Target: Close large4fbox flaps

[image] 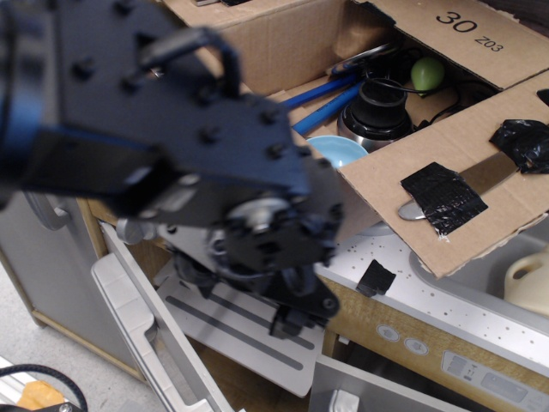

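The large4fbox (274, 43) stands open on the toy stove top at the upper middle. Inside it I see a blue bowl (330, 150), a black pot (377, 107) and a green ball (426, 73). The flap printed "30 Z03" (480, 43) lies outward at the top right. The right flap (480, 184) lies outward and low, with black tape patches (443, 199) over a metal utensil. The left flap is hidden behind my arm. My gripper (296, 313) is blurred, low in front of the stove, below the box; its jaws do not show clearly.
The white speckled counter (403, 262) carries a loose piece of black tape (375, 279). The oven door (146, 335) hangs open at the lower left. A cream pitcher (527, 283) sits in the sink at the right. A grey cabinet door is at the far left.
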